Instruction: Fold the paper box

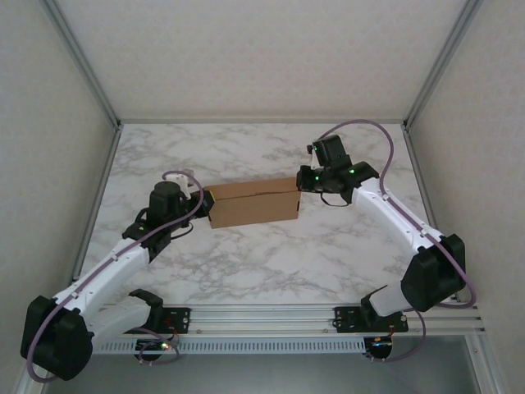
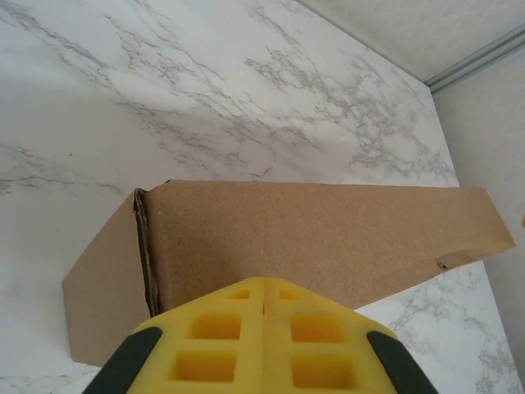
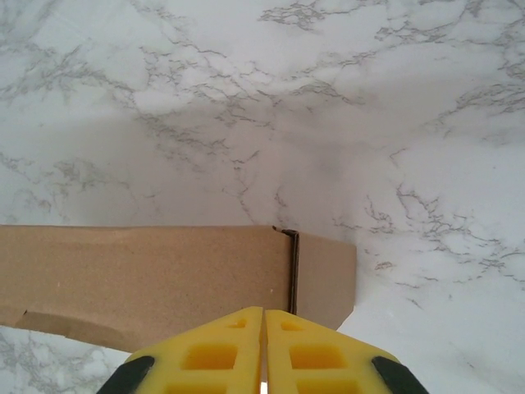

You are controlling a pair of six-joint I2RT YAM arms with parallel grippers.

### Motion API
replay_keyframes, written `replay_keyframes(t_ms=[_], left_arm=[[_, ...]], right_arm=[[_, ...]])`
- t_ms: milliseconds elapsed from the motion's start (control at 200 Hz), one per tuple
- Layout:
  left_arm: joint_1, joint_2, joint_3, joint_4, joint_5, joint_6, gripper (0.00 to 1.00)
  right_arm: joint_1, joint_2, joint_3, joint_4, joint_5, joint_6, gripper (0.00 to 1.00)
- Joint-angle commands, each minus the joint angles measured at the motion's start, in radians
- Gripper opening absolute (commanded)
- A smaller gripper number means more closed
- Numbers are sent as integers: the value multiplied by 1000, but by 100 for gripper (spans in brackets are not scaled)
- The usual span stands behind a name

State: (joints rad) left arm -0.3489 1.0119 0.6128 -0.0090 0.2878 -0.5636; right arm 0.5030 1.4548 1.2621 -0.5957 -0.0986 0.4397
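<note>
1. Paper box [image 1: 253, 202]: brown cardboard, closed into a shallow rectangular shape, lid down. It is raised, tilted, above the middle of the marble table [image 1: 246, 263], long side running left to right.
2. My left gripper [image 2: 264, 305] sits at the box's left end, my right gripper [image 3: 264, 318] at its right end.
3. Left fingers [image 2: 217, 345]: yellow pads brought close together, tips over the lid near the end seam.
4. Right fingers [image 3: 312, 353]: also close together, only a hairline slit, tips over the lid beside the right end's seam.
5. Whether either tip bears on the cardboard, or either pair of fingers has thin cardboard between its pads, I cannot tell.
6. Both arms reach in from the near edge, one on each side of the box.
</note>
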Motion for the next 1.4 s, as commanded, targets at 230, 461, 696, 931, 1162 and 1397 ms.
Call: replay_keyframes(t_ms=[230, 461, 696, 931, 1162, 1397], left_arm=[[13, 33, 4, -155, -35, 44, 0], [13, 48, -3, -149, -45, 48, 0], [14, 74, -30, -132, -39, 3, 0], [14, 79, -45, -111, -47, -15, 0], [-5, -59, -122, -107, -63, -91, 0], [-78, -173, -203, -129, -89, -188, 0]], right_arm=[[-8, 54, -27, -7, -15, -30, 8], [-8, 96, -105, -19, 21, -27, 6], [-2, 90, -202, -25, 39, -25, 4], [-2, -4, -258, 64, -4, -13, 5], [71, -220, -410, 197, 28, -9, 5], [156, -359, -520, 203, 103, 20, 4]])
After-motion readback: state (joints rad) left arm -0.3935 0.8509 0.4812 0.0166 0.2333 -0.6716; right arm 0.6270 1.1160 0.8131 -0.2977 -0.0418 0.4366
